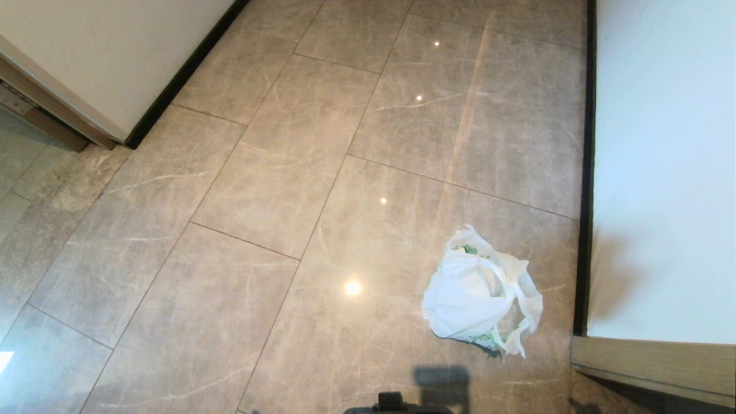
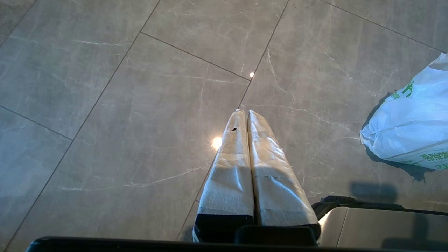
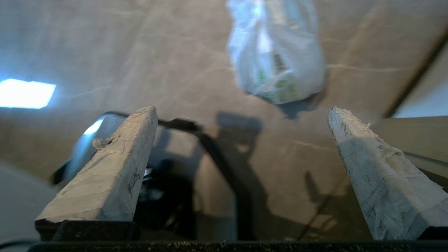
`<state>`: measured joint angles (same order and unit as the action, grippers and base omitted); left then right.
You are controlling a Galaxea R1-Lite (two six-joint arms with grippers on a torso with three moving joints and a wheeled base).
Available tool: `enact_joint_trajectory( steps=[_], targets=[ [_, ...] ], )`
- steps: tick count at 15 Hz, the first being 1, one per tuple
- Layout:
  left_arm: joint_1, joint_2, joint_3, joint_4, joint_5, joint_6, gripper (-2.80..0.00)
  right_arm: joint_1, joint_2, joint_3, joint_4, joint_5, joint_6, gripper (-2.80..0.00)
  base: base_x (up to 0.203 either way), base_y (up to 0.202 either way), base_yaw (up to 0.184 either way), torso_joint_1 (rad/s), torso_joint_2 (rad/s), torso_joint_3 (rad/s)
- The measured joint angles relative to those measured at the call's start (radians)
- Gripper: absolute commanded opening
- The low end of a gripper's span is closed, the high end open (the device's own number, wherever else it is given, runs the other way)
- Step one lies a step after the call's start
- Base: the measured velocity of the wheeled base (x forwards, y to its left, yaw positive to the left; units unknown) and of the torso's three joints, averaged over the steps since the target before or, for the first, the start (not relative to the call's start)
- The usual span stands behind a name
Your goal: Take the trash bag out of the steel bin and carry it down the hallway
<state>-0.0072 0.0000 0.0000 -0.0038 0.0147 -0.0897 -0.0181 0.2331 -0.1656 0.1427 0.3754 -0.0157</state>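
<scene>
white and wrinkled, the trash bag (image 1: 480, 293) lies slumped on the glossy beige tiles of the hallway (image 1: 276, 190), close to the black baseboard (image 1: 585, 172) of the right-hand wall, green print showing on its plastic. the right gripper (image 3: 241, 115) hangs above the floor with its taped fingers (image 3: 112, 164) spread wide, holding nothing. the left gripper (image 2: 244, 112) has its fingers pressed together, empty.

- An indoor hallway (image 1: 322, 190), part of a tiled building interior.
- Glossy beige marble-look floor tiles (image 1: 276, 172) mirror ceiling lights.
- Off-white walls (image 1: 661, 172) with black baseboards (image 1: 586, 172) bound both sides.
- A brown wooden door frame (image 1: 46, 109) stands at the far left corner.
</scene>
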Motion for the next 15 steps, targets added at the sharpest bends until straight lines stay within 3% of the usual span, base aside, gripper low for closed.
enact_joint_trajectory(
  steps=[2,5,9,15],
  targets=[
    [-0.001,0.000,0.000,0.000,0.001,0.000,-2.80,-0.001,-0.031,0.078,-0.119,-0.077,-0.001,0.00,0.000,0.000,0.000,0.000,0.00,0.000],
    [0.000,0.000,0.000,0.000,0.000,0.000,-2.80,0.005,-0.097,0.101,-0.123,-0.135,-0.001,0.00,0.000,0.000,0.000,0.000,0.00,0.000],
    [-0.001,0.000,0.000,0.000,0.000,0.000,-2.80,0.007,-0.174,0.127,-0.169,-0.307,-0.043,0.00,0.000,0.000,0.000,0.000,0.00,0.000],
    [-0.001,0.000,0.000,0.000,0.000,0.000,-2.80,0.008,-0.229,0.162,-0.217,-0.380,-0.037,0.00,0.000,0.000,0.000,0.000,0.00,0.000]
  ],
)
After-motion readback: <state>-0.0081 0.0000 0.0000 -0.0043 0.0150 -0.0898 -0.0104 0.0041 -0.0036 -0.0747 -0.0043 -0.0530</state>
